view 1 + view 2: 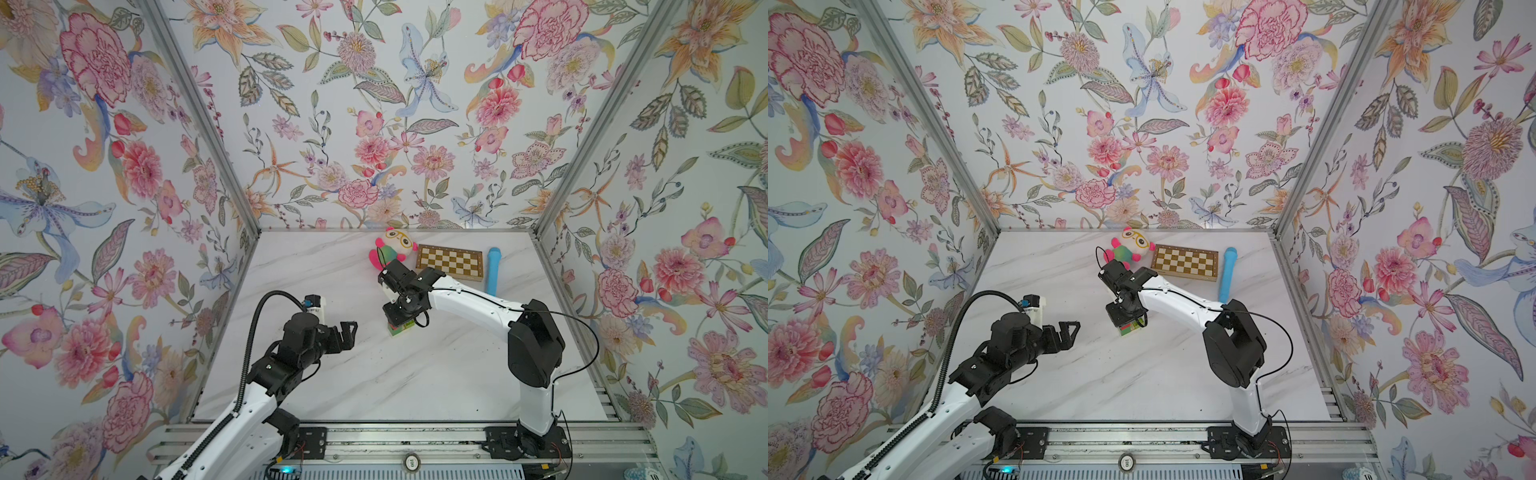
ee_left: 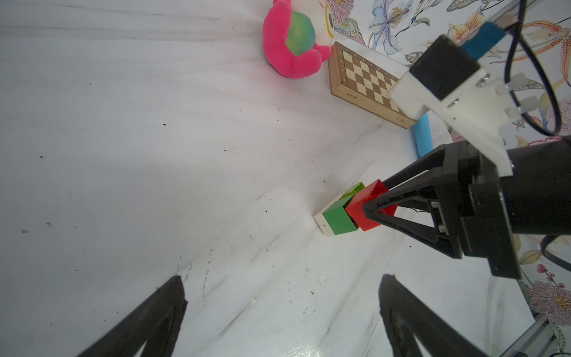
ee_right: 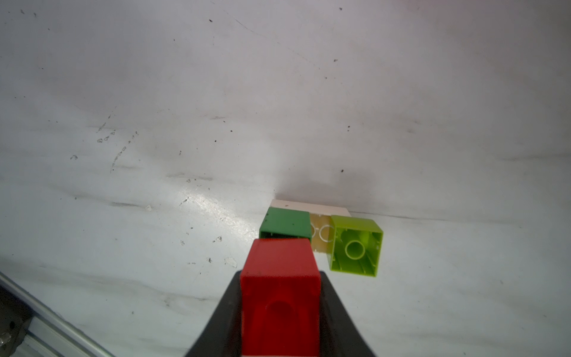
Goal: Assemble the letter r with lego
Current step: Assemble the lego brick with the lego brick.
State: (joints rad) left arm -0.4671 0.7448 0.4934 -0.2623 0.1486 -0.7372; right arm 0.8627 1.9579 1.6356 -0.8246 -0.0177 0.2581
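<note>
The lego figure [image 1: 401, 329] stands mid-table in both top views, right under my right wrist. A cream brick [image 3: 296, 204] lies flat on the marble. On it sit a dark green cube [image 3: 284, 224] and a lime green cube [image 3: 357, 245], whose hollow underside faces up. A red brick [image 3: 279, 278] rests on the dark green cube [image 2: 338, 218], slightly tilted. My right gripper [image 3: 279, 273] is shut on the red brick [image 2: 364, 204], one finger on each side. My left gripper [image 2: 281, 278] is open and holds nothing. It hovers left of the figure [image 1: 1129, 330], well apart from it.
A pink and green plush toy [image 1: 392, 249], a wooden chessboard [image 1: 451, 262] and a blue cylinder [image 1: 493, 270] lie along the back of the table. Flowered walls close in the left, right and back sides. A metal rail [image 1: 407, 440] runs along the front edge.
</note>
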